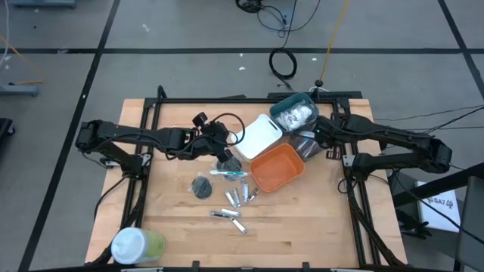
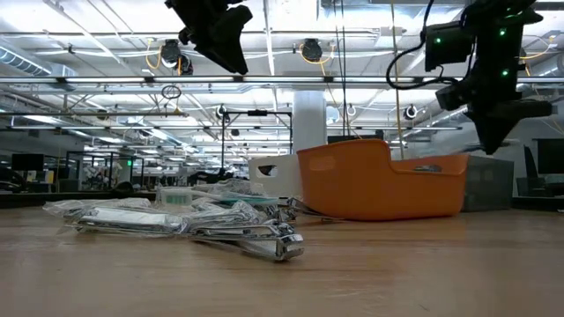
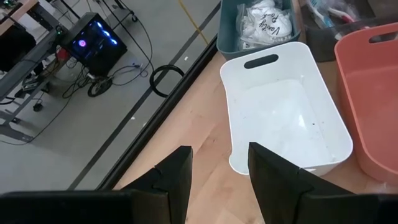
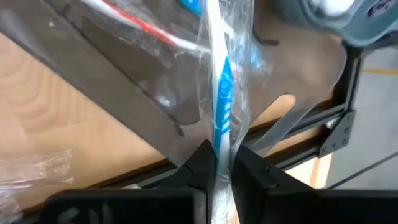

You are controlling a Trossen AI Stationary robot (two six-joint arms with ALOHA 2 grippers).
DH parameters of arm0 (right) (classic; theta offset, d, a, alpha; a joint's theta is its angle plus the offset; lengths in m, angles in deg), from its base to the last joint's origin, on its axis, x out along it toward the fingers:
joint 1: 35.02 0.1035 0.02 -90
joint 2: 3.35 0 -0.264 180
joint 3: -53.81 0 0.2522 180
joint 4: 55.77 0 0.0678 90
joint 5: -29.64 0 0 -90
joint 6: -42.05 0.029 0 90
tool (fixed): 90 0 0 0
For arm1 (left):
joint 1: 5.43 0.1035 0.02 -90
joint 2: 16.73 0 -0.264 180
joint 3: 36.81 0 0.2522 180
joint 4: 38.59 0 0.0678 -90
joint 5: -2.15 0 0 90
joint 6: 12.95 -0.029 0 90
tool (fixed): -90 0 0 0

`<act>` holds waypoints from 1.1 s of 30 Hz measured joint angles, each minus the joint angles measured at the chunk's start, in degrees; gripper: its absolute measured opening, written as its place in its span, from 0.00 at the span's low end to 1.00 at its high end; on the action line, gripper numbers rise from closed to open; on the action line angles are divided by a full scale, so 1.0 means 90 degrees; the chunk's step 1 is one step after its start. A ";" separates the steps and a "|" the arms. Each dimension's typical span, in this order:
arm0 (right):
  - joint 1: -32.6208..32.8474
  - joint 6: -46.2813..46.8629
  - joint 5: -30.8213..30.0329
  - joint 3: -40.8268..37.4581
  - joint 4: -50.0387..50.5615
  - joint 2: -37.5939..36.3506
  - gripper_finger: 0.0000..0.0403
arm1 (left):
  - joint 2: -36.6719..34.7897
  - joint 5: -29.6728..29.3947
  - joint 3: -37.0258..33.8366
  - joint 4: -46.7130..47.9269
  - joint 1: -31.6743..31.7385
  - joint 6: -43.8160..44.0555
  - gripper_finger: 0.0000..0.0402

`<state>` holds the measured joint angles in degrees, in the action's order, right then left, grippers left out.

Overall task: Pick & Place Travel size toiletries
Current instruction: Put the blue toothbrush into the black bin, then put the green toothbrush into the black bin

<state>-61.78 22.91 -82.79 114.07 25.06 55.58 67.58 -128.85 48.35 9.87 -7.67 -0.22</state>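
Nearest on the tabletop [image 1: 302,227], silver tubes [image 1: 231,215] scattered beside the dark grey disc [image 1: 202,186] and a wrapped stick [image 1: 229,173]. Further back, left gripper [image 3: 219,171] hovering by the white bin [image 3: 286,118], jaws apart and empty. Farthest, right gripper [image 4: 222,163] over the dark bin [image 1: 306,143], jaws clamped on a clear-wrapped blue-white stick [image 4: 222,81].

Bins [image 1: 276,168] crowd the far side; near table [image 1: 302,227] lies open.
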 joint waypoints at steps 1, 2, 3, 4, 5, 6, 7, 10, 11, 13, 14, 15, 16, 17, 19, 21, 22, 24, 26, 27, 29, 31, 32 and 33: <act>0.0000 -0.0067 0.0003 0.0000 -0.0116 0.0000 0.09 | 0.0000 0.0000 0.0000 0.0000 0.0001 0.0005 0.38; 0.0000 -0.0173 0.0005 0.0000 -0.0247 0.0000 0.10 | 0.0000 0.0000 0.0000 0.0002 -0.0002 0.0004 0.38; 0.0000 -0.0299 0.0007 0.0000 -0.0359 0.0000 0.11 | 0.0000 0.0000 0.0000 0.0002 -0.0002 0.0005 0.38; 0.0000 -0.0422 0.0012 0.0000 -0.0470 0.0000 0.12 | 0.0000 0.0000 0.0000 0.0006 -0.0002 0.0007 0.38; 0.0000 -0.0506 0.0015 0.0000 -0.0558 0.0000 0.12 | 0.0000 0.0003 0.0000 0.0011 -0.0002 0.0007 0.38; 0.0000 -0.0534 0.0019 0.0000 -0.0637 0.0002 0.12 | 0.0000 0.0017 0.0000 0.0012 -0.0002 0.0007 0.38; 0.0000 -0.0530 0.0024 0.0000 -0.0708 0.0002 0.13 | 0.0000 0.0062 0.0000 0.0012 -0.0002 0.0007 0.38; -0.0002 -0.0489 0.0297 0.0000 -0.0809 0.0002 0.14 | 0.0000 0.0196 0.0000 0.0019 -0.0002 0.0010 0.38; -0.0002 -0.0477 0.0354 0.0000 -0.0827 0.0002 0.14 | 0.0000 0.0221 0.0000 0.0021 -0.0002 0.0010 0.38; 0.0000 -0.0388 0.0355 0.0000 -0.0872 0.0002 0.16 | 0.0000 0.0223 0.0000 0.0022 -0.0002 0.0003 0.38; 0.0000 -0.0309 0.0357 0.0000 -0.0898 0.0002 0.17 | 0.0000 0.0223 0.0000 0.0022 -0.0002 0.0002 0.38; 0.0000 -0.0234 0.0355 0.0000 -0.0916 0.0002 0.19 | 0.0000 0.0223 0.0000 0.0022 -0.0002 0.0002 0.38; 0.0000 -0.0162 0.0355 0.0000 -0.0916 0.0002 0.21 | 0.0000 0.0223 0.0000 0.0024 -0.0002 -0.0001 0.38; 0.0000 -0.0129 0.0352 0.0000 -0.0916 0.0002 0.23 | 0.0000 0.0223 0.0000 0.0024 -0.0002 0.0000 0.38; 0.0000 -0.0115 0.0348 0.0000 -0.0915 0.0000 0.29 | 0.0000 0.0223 0.0000 0.0024 -0.0002 -0.0002 0.38; 0.0000 -0.0099 0.0330 0.0000 -0.0978 0.0000 0.35 | 0.0000 0.0226 0.0000 0.0024 -0.0002 -0.0002 0.38; 0.0000 -0.0109 0.0330 0.0000 -0.1045 0.0000 0.38 | 0.0000 0.0226 0.0000 0.0024 -0.0002 -0.0002 0.38; 0.0000 -0.0141 0.0336 0.0000 -0.1243 0.0000 0.43 | 0.0000 0.0226 0.0000 0.0026 -0.0002 -0.0002 0.38; 0.0011 -0.0121 0.0352 0.0000 -0.1470 0.0000 0.47 | 0.0000 0.0228 0.0000 0.0027 -0.0002 -0.0007 0.38; 0.0032 -0.0103 0.0352 0.0000 -0.1590 0.0000 0.48 | 0.0000 0.0230 0.0000 0.0027 -0.0002 -0.0007 0.38; 0.0094 -0.0076 0.0352 0.0000 -0.1826 0.0000 0.49 | 0.0000 0.0324 0.0000 0.0029 -0.0002 -0.0012 0.38; 0.0179 -0.0097 0.0355 0.0000 -0.2075 -0.0006 0.49 | 0.0000 0.0772 0.0000 0.0031 -0.0002 -0.0118 0.38; 0.0226 -0.0122 0.0355 0.0000 -0.2211 -0.0010 0.49 | 0.0000 0.1120 0.0000 0.0034 0.0001 -0.0211 0.38; 0.0277 -0.0124 0.0356 0.0000 -0.2378 -0.0012 0.48 | 0.0015 0.1490 0.0000 0.0036 0.0000 -0.0310 0.38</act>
<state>-59.29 21.80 -79.59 114.07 3.66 55.48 67.72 -115.44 48.35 10.19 -7.67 -3.01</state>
